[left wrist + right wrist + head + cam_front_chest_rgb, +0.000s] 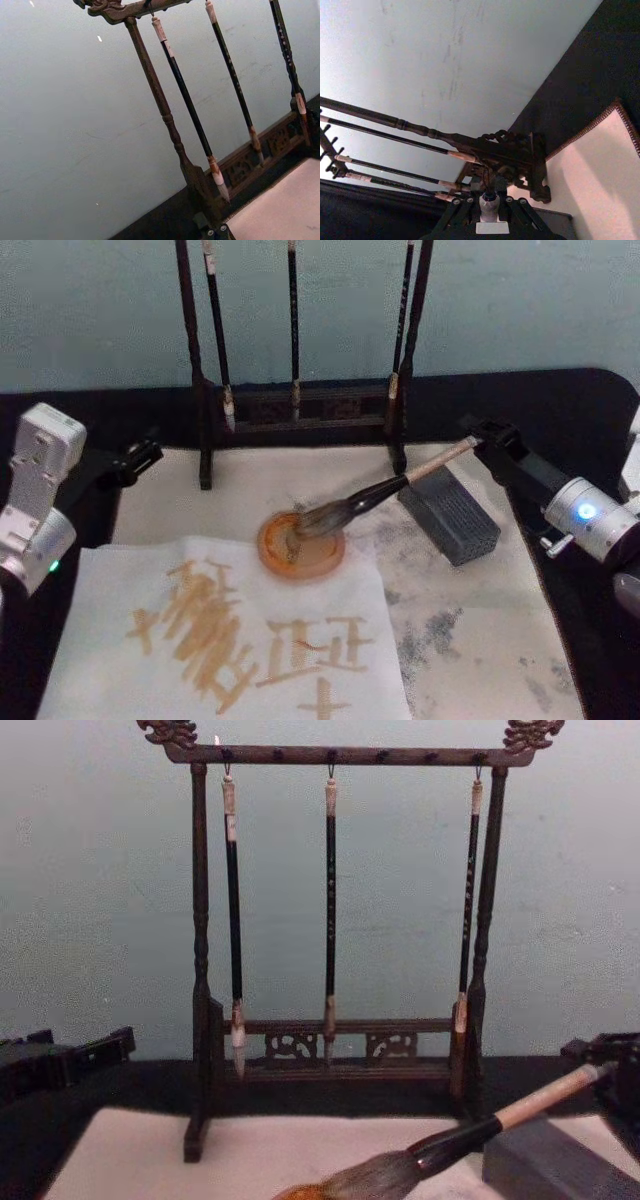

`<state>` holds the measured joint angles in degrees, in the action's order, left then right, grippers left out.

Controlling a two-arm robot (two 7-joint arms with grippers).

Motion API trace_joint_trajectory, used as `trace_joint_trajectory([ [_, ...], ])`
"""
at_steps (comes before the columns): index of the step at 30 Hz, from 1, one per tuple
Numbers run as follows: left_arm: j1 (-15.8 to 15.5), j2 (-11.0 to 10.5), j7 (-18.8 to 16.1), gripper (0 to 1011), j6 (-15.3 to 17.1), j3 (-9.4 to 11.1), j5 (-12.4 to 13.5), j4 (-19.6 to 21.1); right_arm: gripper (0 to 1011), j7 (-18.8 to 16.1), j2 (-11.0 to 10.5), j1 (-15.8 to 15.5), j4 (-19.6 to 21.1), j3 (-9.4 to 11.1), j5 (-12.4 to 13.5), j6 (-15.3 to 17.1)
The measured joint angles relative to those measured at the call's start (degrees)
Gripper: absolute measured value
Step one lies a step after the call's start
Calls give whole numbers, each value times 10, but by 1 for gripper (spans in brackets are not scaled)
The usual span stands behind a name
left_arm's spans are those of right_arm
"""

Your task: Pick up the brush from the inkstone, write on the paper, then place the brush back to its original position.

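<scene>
Beige-handled, black-ferruled brush (370, 498) (bushy tuft on orange dish (327, 556)), handle end clamped in right gripper (490, 437), left gripper (145, 453) idle.

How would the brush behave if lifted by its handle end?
The brush likely lifts stiffly: its handle spans rigidly from orange dish to grey block. Its bushy tuft, sitting in the dish, should flex and may drip. At the right gripper, the round handle's end could roll or sag tip-heavy. The left gripper idles at far left.
</scene>
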<state>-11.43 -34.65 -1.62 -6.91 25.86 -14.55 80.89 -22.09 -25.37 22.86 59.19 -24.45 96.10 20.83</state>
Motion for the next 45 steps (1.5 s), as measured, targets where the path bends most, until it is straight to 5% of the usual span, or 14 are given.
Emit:
trace_joint_trajectory([
  [29,0,0,0,1002,0,0,0,0,180,4,-1,23,-33,-39,24,-17],
  [45,0,0,0,1002,0,0,0,0,181,4,-1,22,-32,-37,23,-17],
])
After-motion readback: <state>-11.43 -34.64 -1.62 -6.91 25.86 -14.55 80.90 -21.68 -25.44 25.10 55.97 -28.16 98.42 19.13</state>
